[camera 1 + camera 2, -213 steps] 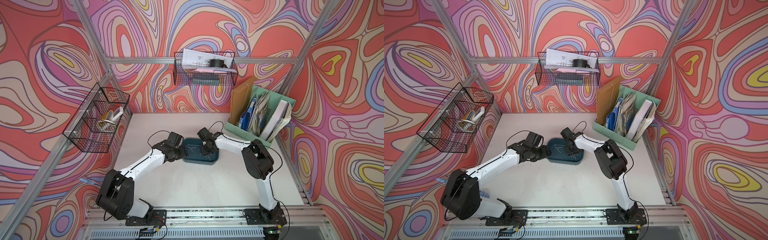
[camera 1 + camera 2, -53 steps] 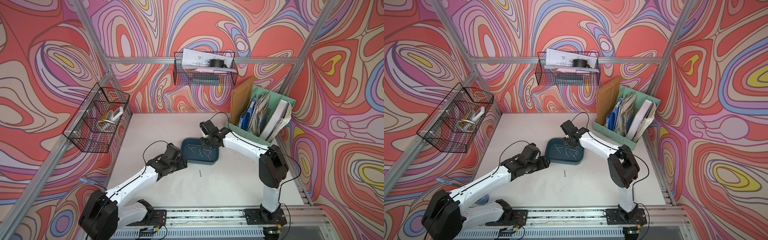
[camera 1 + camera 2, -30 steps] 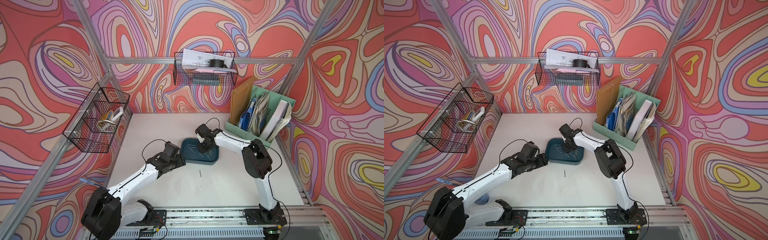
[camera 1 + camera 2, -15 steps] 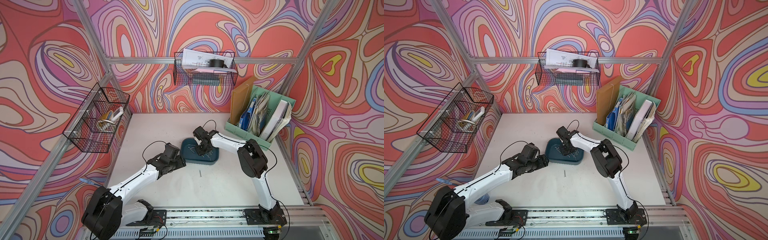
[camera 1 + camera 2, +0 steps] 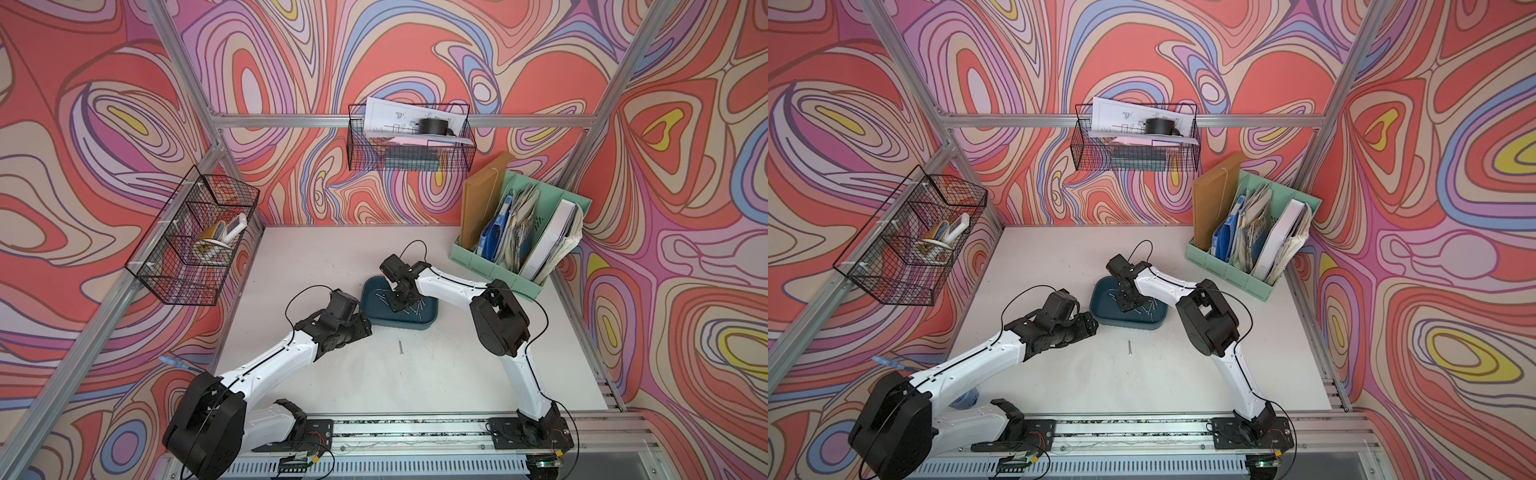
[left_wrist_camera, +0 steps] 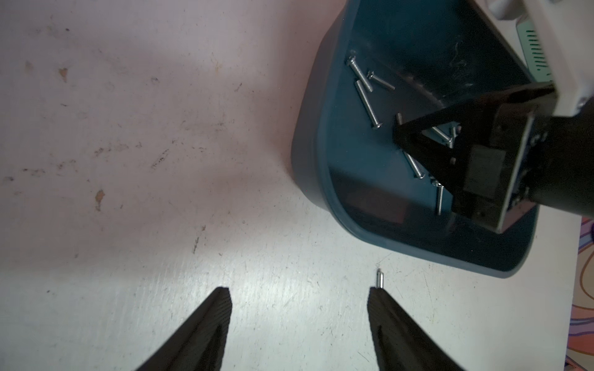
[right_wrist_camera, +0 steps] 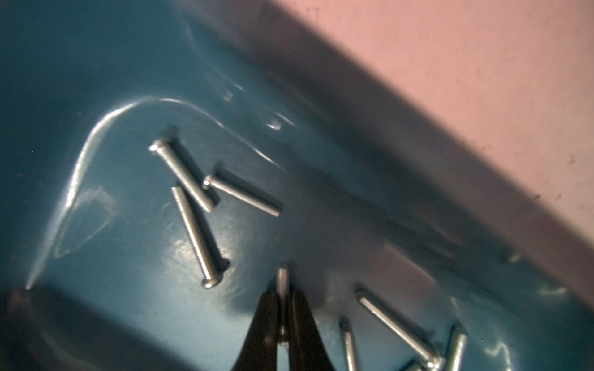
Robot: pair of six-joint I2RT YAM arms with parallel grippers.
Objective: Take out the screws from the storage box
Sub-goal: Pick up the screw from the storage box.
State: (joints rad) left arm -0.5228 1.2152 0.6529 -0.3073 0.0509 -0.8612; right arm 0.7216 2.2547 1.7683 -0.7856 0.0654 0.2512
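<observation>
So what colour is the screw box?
The storage box is dark teal-blue, clearest in the left wrist view.

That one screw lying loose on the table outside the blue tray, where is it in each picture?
In a top view: the loose screw lies on the table, before the storage box.
In a top view: same spot.
Left wrist: between box and left gripper.
Right wrist: not in it.
Shared landmark: the storage box.

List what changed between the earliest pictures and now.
A loose screw now lies on the table in front of the storage box. The left gripper drew back from the box's rim and stands open. The right gripper came down into the box and shut on another screw. The storage box stayed put, most screws still inside.
</observation>
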